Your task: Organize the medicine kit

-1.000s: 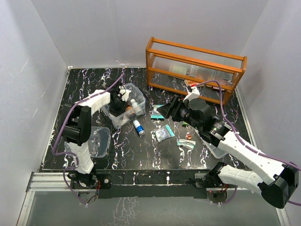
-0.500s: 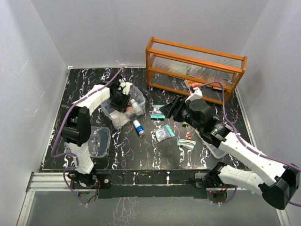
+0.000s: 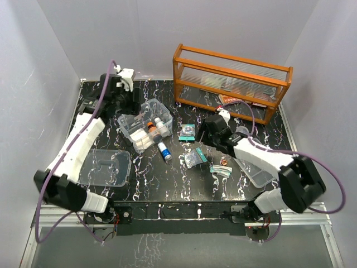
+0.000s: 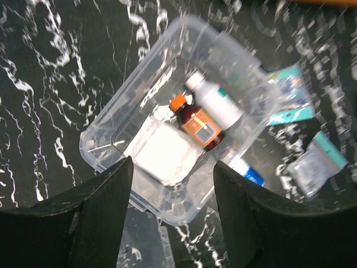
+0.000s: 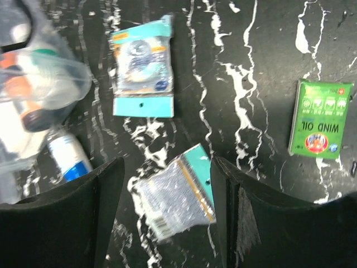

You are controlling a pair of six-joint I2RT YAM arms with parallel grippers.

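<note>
A: Medicine kit point(image 4: 120, 131) status?
B: Open, toward the bench's point(image 3: 167, 180) far-left corner. Left gripper point(image 4: 172, 167), just inside it, now hangs above, spread, empty: item likely delivered. Right gripper point(image 5: 167, 162), spread, hovers over packets point(image 5: 142, 61).

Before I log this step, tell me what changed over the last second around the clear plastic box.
The left gripper rose out of the clear plastic medicine kit and drew back toward the far left corner, jaws open and empty. The right arm folded in, the right gripper open above a silver packet with a teal top. The blue-and-white bottle beside it, clear lid and orange wooden rack stayed put.
</note>
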